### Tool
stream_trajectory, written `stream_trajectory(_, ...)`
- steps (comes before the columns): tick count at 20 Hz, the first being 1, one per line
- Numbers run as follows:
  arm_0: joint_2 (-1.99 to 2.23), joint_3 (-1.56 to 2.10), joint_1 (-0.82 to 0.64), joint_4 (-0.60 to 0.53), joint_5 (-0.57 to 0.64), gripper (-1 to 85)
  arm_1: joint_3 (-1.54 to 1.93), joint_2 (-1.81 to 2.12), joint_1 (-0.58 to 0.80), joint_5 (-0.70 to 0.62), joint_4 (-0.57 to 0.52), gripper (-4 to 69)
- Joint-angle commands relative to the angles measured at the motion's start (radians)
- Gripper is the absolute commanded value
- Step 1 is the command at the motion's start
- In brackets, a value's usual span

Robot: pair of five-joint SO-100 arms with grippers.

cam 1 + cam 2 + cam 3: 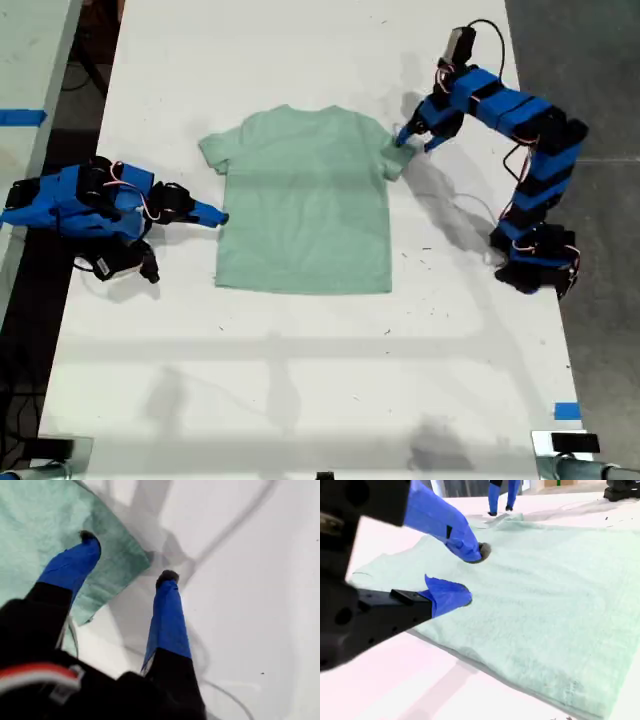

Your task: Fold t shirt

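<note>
My first gripper (127,557) fills the first wrist view, its two blue fingers (167,625) spread wide; one tip sits over the green sleeve of the tee (30,525), the other hangs over the bare white table (260,580) just past the sleeve's edge; whether the tips touch cloth or table I cannot tell. In the exterior view this gripper (417,138) is at the tee's sleeve on the exterior view's right, reaching in from its arm (525,150), whose base stands near the table's edge on that same side.

My second gripper (472,575) is also spread, one finger (445,522) raised above the cloth, the other low, its tip over the side edge of the tee (545,605); nothing is pinched between them. In the exterior view it (215,215) lies low on the exterior view's left, its tip right at the tee's side edge below the sleeve there; its arm (85,205) is folded down on the table.

The tee (305,200) lies flat and unfolded at the middle of the table (300,380), collar toward the top of the exterior view, both sleeves out; small dark specks dot the tabletop around it.
</note>
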Motion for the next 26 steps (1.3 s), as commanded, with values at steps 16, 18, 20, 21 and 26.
stream_trajectory(16,0.006,0.005,0.002,-0.02,0.005,10.3,-0.348,0.137,-0.408,0.057,0.014,0.8)
stream_trajectory(18,0.006,0.005,0.002,-0.02,0.005,10.3,-0.324,0.112,-0.492,0.077,-0.083,0.8)
stream_trajectory(20,0.006,0.005,0.002,-0.02,0.005,10.3,-0.322,0.052,-0.554,0.091,-0.167,0.8)
stream_trajectory(21,0.006,0.005,0.002,-0.02,0.005,10.3,-0.322,0.025,-0.58,0.098,-0.206,0.8)
stream_trajectory(26,0.006,0.005,0.002,-0.02,0.005,10.3,-0.397,-0.032,-0.627,0.115,-0.209,20.4)
